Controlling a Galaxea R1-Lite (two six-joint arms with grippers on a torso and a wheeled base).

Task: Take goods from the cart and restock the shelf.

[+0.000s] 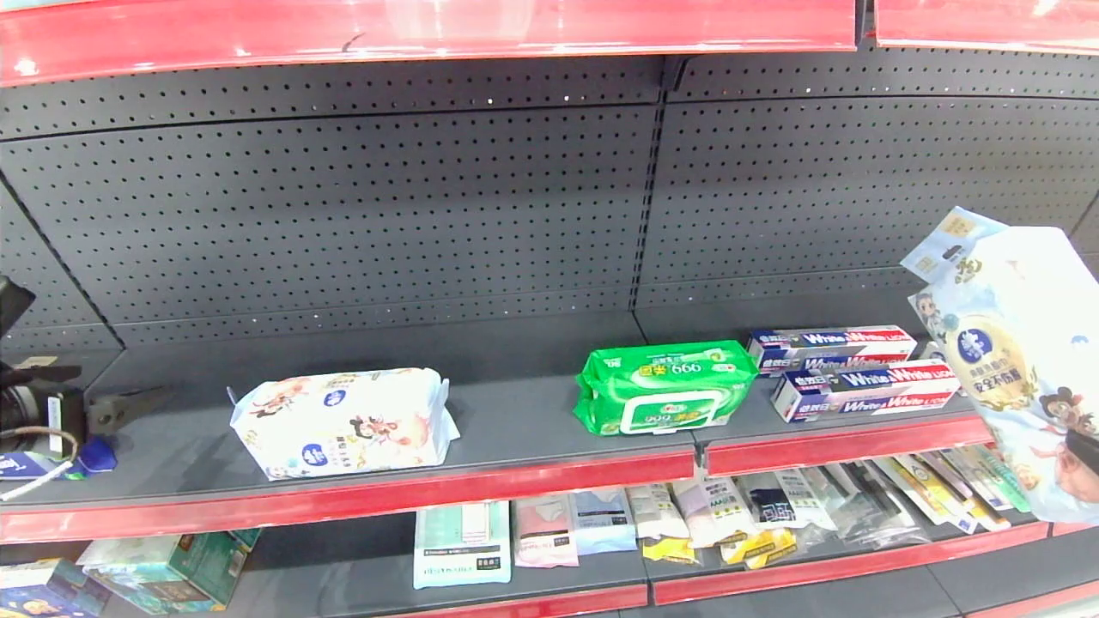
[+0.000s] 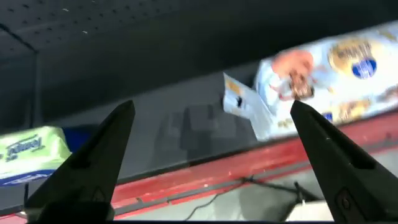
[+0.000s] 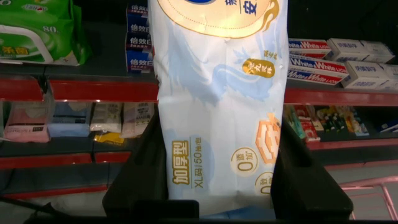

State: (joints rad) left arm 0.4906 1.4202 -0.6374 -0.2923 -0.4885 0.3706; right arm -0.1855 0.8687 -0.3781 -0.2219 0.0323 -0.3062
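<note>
Clutching the pale pack (image 1: 1022,360) in my right claw (image 3: 221,171) — held before the right end of the shelf (image 1: 532,421), beside the toothpaste boxes (image 1: 859,373) — I judge I'm mid-carry; next it needs a bare stretch to land on, my left claw (image 2: 211,149) spread wide.

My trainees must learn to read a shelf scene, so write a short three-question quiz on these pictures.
1. True or false: the left hand is shut on a pack.
2. Fill in: on the shelf, the ___ lies between the white cartoon pack and the toothpaste boxes.
3. The right hand grips: A) a toothpaste box; B) a pale blue-and-white pack; C) nothing.
Key: 1 false; 2 green wipes pack; 3 B.
</note>
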